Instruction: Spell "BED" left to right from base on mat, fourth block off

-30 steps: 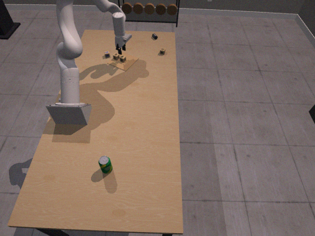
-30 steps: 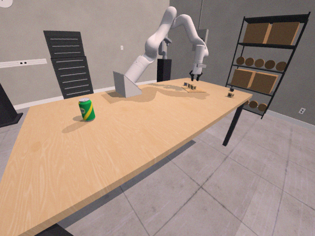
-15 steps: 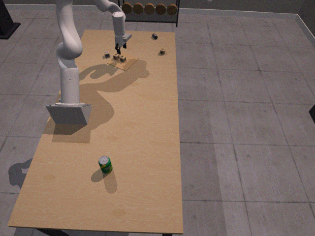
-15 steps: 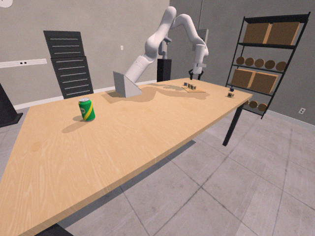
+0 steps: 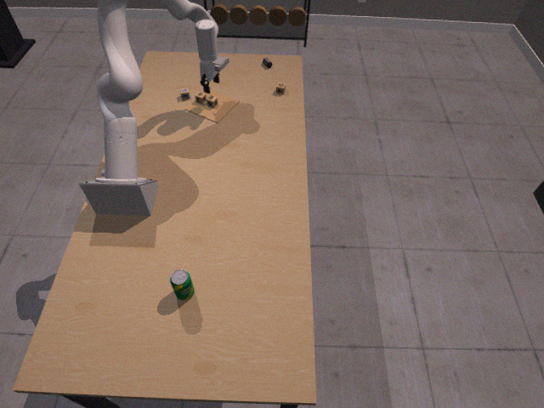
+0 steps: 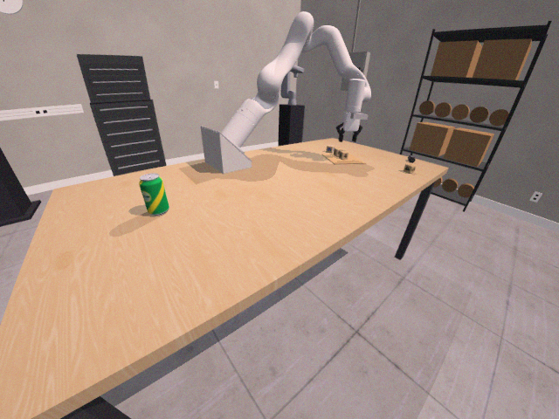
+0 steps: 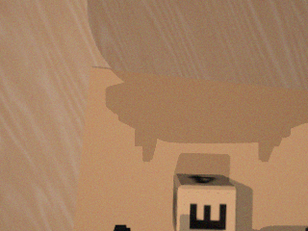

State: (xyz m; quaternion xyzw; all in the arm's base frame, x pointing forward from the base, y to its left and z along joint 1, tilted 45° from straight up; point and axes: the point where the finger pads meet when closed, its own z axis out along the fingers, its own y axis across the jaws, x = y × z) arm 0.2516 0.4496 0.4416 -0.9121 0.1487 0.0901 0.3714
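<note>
Below my wrist camera I read a black "E" on the side face of one block (image 7: 204, 204). Lettering on the other blocks and the can is too small.

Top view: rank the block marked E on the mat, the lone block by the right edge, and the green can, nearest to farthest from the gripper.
1. Block marked E, on the mat, just below the open gripper.
2. Lone block, toward the table's right edge.
3. Green can, far down the table.
</note>
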